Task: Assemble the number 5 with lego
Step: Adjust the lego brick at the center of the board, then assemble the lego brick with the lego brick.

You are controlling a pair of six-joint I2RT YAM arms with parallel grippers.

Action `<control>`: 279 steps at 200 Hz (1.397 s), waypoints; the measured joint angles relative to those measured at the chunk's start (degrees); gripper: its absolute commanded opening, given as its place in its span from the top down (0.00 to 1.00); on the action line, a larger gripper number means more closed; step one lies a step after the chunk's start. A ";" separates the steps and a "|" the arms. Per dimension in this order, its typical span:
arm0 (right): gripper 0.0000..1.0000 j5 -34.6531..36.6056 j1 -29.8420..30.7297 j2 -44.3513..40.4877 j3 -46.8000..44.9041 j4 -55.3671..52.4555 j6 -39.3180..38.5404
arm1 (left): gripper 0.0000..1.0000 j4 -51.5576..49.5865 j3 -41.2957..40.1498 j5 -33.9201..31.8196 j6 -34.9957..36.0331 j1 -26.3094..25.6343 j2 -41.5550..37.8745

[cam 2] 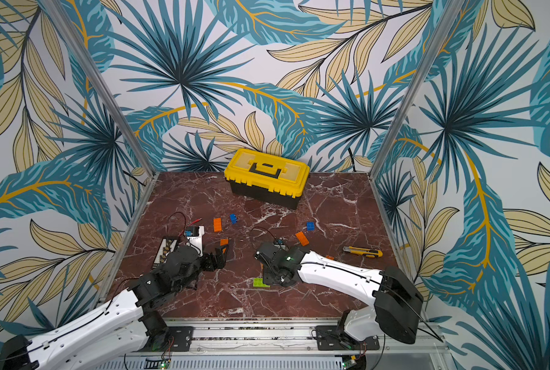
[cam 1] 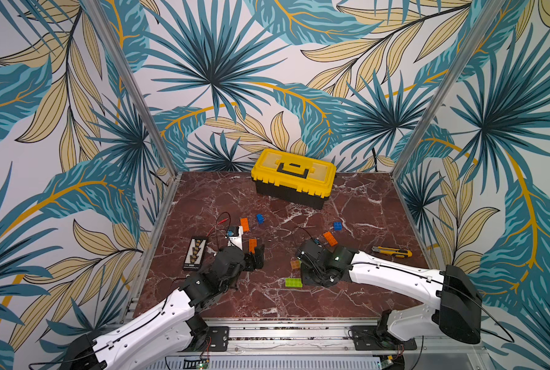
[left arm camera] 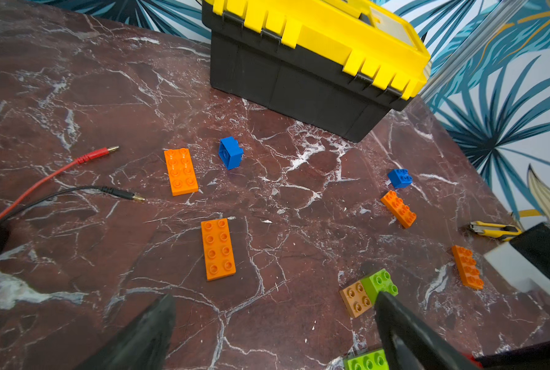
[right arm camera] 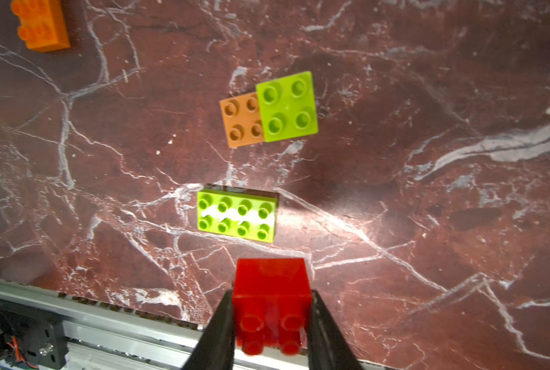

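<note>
Gripping a red brick (right arm camera: 272, 282) by two sides, the right gripper (right arm camera: 271, 298) has its jaws clenched on it and holds it over the marble table (right arm camera: 427, 96). Near it a lime green oblong brick (right arm camera: 237, 215) lies flat, at about 6 o'clock on the table in both top views. Just past that, a lime green square brick (right arm camera: 286, 106) sits stacked on one half of a tan brick (right arm camera: 240, 120). Orange bricks (left arm camera: 218, 249) and two blue bricks (left arm camera: 231, 157) lie scattered toward 12 o'clock. The left gripper (left arm camera: 275, 301), jaws released wide and grasping nothing, hovers near 9 o'clock. A yellow-and-black toolbox (cam 1: 293, 179) stands at 12 o'clock and a utility knife (cam 1: 392, 252) lies at 3 o'clock.
</note>
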 measured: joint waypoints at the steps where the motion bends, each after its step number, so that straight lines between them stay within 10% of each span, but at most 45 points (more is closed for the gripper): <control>1: 0.81 0.00 0.17 0.22 0.22 -0.02 0.09 | 0.00 0.09 -0.11 0.00 -0.02 0.00 -0.11; 279: 0.81 1.66 5.07 16.55 14.86 -5.88 4.63 | 0.00 -1.90 -3.08 -0.76 -8.00 2.21 -1.36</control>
